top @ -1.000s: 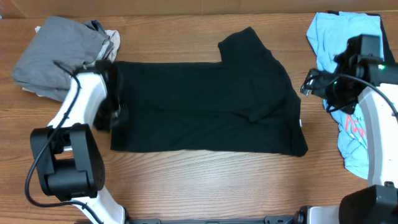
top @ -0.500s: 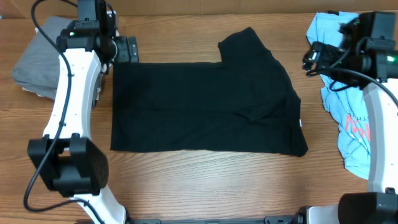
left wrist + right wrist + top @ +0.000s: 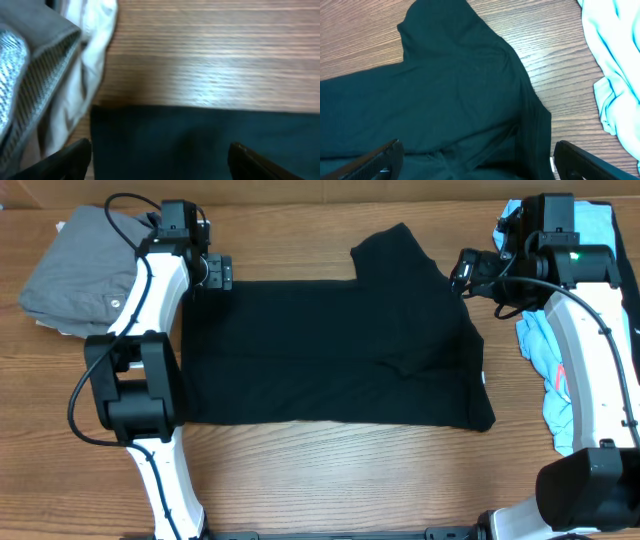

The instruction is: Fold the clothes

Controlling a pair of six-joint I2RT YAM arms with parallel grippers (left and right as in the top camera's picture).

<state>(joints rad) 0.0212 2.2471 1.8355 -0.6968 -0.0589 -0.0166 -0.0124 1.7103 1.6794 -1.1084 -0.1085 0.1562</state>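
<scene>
Black cotton covers the middle of the wooden table (image 3: pixel 330 470): the T-shirt (image 3: pixel 320 350) lies flat there, its body spread as a wide rectangle, one sleeve (image 3: pixel 395 250) poking out at the far edge and a small white tag (image 3: pixel 483 377) showing at its right side. We take this flat spread as the reason both arms stand where they do. The left gripper (image 3: pixel 215 273) hangs at the shirt's far left corner, and its wrist view shows its fingers (image 3: pixel 70 155) wide apart over that edge, holding nothing; we judge it is placed to pinch the corner. The right gripper (image 3: pixel 465 275) hangs at the far right side, just beside the sleeve, its jaws likewise spread and empty above the cloth, so both far corners could be lifted together toward the near edge. The grey pile (image 3: pixel 85 270) and the light blue tee (image 3: pixel 615 60) lie off to either side, out of the fold's way.
</scene>
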